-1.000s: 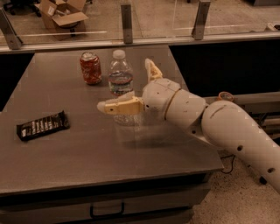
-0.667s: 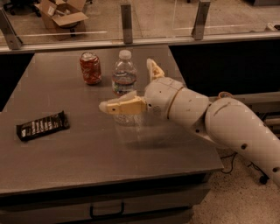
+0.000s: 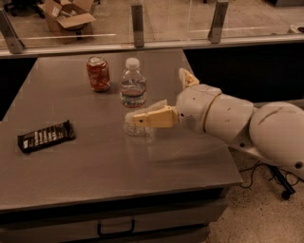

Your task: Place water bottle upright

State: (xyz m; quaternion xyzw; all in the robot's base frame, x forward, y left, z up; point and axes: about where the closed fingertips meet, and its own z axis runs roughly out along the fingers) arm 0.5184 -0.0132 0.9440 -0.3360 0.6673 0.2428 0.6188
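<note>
**One arm, one open gripper, three things on a grey table**

The gripper [image 3: 155, 94] hung low over the middle of the table [image 3: 95, 175] with its two fingers spread wide and nothing held between them. One finger [image 3: 152, 117] pointed along the tabletop; the other pointed up and away.

One water bottle [image 3: 133, 83] stood upright, cap on top, just beyond the tip of the lower finger and outside the open jaws. One red soda can [image 3: 98, 73] stood upright past the bottle, farther from the gripper. One dark wrapped bar [image 3: 46, 135] lay flat, well apart from the gripper, near the table's edge on that same side.

The tabletop was smooth, with a drawer handle [image 3: 115, 228] under its front edge. Behind the gripper's far finger ran a glass barrier [image 3: 175, 19] on three posts; past it, one open cardboard box [image 3: 66, 14] sat on the floor. Bare tabletop lay between the gripper and the front edge.
</note>
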